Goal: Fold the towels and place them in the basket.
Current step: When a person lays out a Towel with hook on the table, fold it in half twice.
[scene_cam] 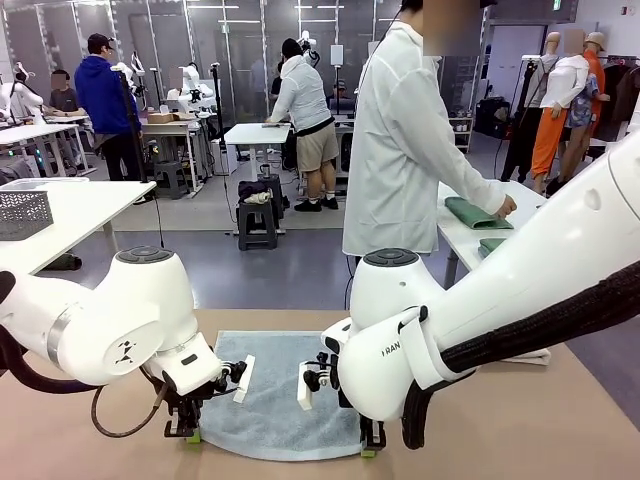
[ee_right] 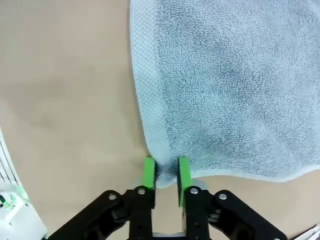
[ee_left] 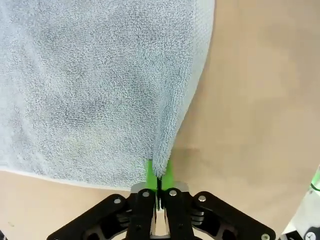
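Near edge: our left hand (ee_left: 159,172) is closed, pinching a near corner of the towel (scene_cam: 278,395), and our right hand is still closing on the other | towel flat on surface (scene_cam: 560,430) | we judge it light, limp; corners hold best.

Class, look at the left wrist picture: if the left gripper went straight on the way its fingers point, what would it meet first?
The towel. The left gripper is shut on the towel's edge, so the cloth lies right ahead, probably with the table just beneath it.
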`<control>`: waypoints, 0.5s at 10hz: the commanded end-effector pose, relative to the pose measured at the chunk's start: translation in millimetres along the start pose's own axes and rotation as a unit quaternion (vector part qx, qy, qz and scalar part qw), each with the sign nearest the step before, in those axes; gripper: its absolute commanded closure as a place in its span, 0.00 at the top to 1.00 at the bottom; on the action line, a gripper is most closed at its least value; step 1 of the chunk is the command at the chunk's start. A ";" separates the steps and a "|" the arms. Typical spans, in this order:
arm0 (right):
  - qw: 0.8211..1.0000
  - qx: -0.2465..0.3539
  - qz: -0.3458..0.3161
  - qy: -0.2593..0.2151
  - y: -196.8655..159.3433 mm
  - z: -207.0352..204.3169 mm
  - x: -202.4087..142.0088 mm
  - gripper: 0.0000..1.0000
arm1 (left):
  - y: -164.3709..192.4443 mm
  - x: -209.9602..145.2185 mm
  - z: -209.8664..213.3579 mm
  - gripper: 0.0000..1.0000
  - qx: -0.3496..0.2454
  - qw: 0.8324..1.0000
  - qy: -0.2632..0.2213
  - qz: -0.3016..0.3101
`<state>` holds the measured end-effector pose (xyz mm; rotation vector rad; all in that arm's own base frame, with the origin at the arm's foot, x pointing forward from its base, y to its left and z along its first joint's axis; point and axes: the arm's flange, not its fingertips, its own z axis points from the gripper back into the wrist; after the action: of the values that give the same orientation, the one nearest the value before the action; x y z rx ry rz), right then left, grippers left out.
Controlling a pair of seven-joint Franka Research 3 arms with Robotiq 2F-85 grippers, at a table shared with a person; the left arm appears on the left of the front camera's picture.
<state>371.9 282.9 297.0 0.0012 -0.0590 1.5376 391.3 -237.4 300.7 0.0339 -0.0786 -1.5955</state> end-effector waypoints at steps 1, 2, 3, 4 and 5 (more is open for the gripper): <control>1.000 0.005 0.005 0.007 -1.0 7.4 -0.4 0.00 | -0.1 0.3 -5.8 0.00 -0.002 1.000 -0.001 0.000; 1.000 0.002 0.004 0.011 -0.4 10.5 -1.4 0.13 | -0.1 -0.1 -5.5 0.00 -0.002 1.000 -0.001 0.000; 1.000 -0.001 0.005 0.009 0.4 13.4 -3.1 0.00 | -0.3 -0.5 -5.7 0.00 -0.002 1.000 -0.001 -0.001; 1.000 -0.002 0.009 0.004 4.0 18.0 -4.7 0.00 | -0.2 -1.3 -6.2 0.00 -0.001 1.000 -0.002 -0.001; 1.000 -0.007 0.011 0.004 13.2 26.3 -5.5 0.00 | -1.0 -2.3 -5.7 0.00 0.000 1.000 -0.004 0.000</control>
<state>368.3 282.1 311.9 -0.0124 -0.0633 1.5426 391.4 -237.3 300.7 0.0340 -0.0786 -1.5954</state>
